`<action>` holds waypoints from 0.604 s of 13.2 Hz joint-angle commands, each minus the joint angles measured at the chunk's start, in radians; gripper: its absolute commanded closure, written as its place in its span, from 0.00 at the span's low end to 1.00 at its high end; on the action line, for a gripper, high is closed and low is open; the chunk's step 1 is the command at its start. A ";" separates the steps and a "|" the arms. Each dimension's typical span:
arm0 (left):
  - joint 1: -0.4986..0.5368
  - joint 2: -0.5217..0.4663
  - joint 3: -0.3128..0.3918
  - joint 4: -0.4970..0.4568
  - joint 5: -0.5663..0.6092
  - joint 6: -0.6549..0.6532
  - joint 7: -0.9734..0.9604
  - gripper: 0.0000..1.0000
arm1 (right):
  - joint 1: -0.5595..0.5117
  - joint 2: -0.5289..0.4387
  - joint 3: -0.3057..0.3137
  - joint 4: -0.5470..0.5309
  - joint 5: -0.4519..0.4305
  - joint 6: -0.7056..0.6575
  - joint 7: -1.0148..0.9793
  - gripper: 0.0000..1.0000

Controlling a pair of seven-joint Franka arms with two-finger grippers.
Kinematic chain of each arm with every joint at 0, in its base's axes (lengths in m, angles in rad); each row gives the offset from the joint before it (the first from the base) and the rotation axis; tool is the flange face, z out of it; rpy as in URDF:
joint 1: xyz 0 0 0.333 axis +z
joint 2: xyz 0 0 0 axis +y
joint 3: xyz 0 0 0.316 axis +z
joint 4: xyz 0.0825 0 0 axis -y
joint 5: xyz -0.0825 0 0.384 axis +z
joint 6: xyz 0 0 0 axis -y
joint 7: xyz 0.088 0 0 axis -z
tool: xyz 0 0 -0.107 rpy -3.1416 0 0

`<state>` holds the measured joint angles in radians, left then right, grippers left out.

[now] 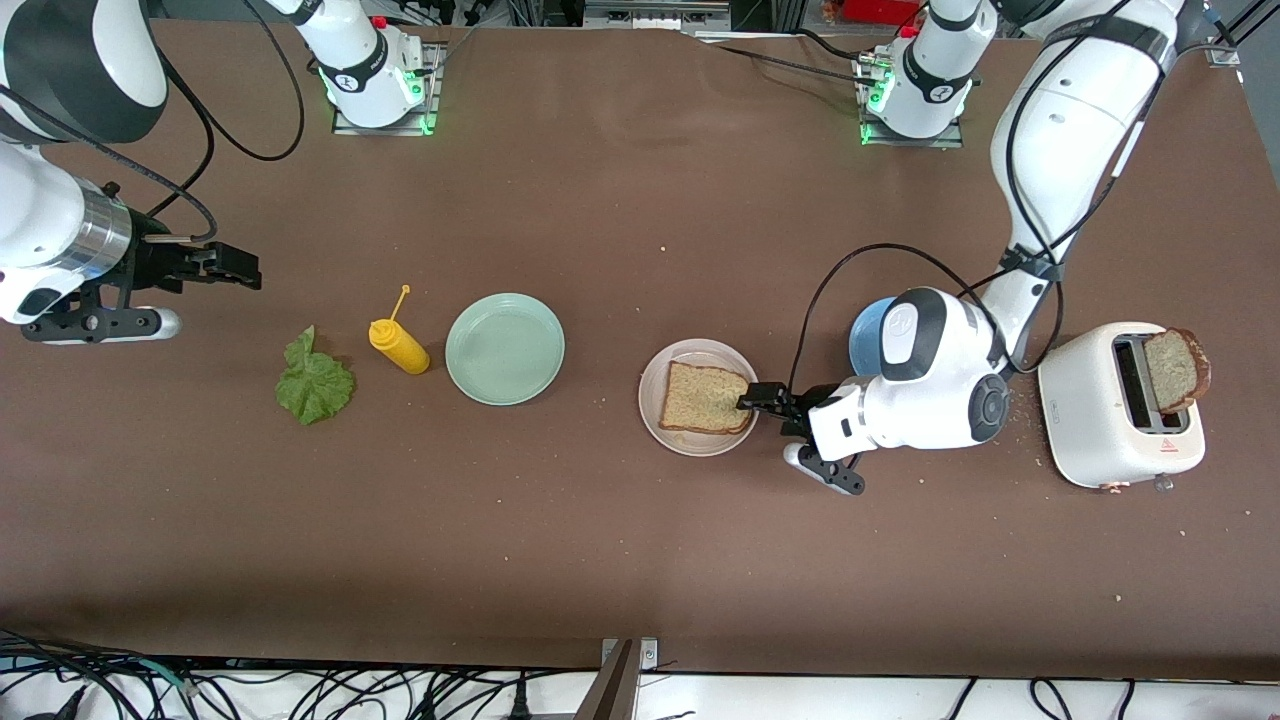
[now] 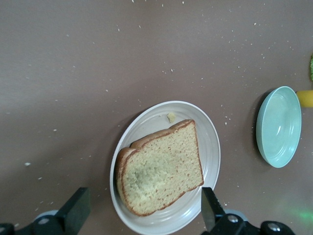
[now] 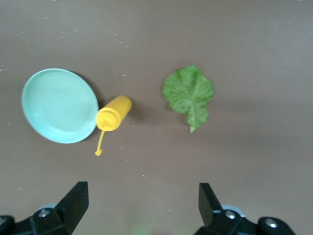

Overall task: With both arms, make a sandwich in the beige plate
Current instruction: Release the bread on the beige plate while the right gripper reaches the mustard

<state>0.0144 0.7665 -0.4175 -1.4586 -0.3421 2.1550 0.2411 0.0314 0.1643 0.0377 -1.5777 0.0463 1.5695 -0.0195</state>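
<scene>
Left gripper (image 1: 752,398): my jaws stand spread wide and hold nothing. They sit low over the rim of the beige plate (image 1: 655,415), at its edge toward the left arm's end of the surface. In the left wrist view the left fingertip is off the plate's left side and the right one is over the rim, right at the bread's corner.

One slice of brown bread (image 1: 706,398) lies flat in the beige plate, crust away from the robots' bases. A small crumb (image 2: 171,117) rests on the plate just beside the crust.

A second slice (image 1: 1176,370) stands upright in one slot of the white toaster (image 1: 1120,420), near the left arm's end of the surface. A blue plate (image 1: 866,335) shows partly under my left arm's wrist.

Right gripper (image 1: 235,266): jaws spread, nothing between them. It hangs in the air over bare brown surface (image 1: 620,560) near the right arm's end; this arm moves slowly.

The lettuce leaf (image 1: 314,382) lies flat on the surface, apart from the beige plate. Beside it lies the yellow squeeze bottle (image 1: 399,346), on its side, touching or nearly touching the mint-green plate (image 1: 505,348). The mint-green plate lies between the bottle and the beige plate.
</scene>
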 commanded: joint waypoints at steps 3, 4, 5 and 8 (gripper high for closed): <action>0.012 -0.125 0.014 -0.017 0.141 -0.099 -0.113 0.00 | -0.037 -0.002 -0.013 0.001 0.098 -0.008 -0.360 0.00; 0.016 -0.157 0.014 -0.017 0.170 -0.139 -0.152 0.00 | -0.059 0.014 -0.013 0.001 0.142 -0.006 -0.452 0.00; 0.016 -0.189 0.017 -0.016 0.213 -0.177 -0.176 0.00 | -0.085 0.024 -0.013 0.001 0.194 -0.012 -0.549 0.00; 0.024 -0.300 0.077 -0.012 0.265 -0.283 -0.212 0.00 | -0.165 0.078 -0.013 0.001 0.300 -0.017 -0.903 0.00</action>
<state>0.0318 0.5475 -0.3756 -1.4515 -0.1105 1.9397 0.0583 -0.0856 0.2045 0.0205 -1.5834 0.2807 1.5641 -0.7336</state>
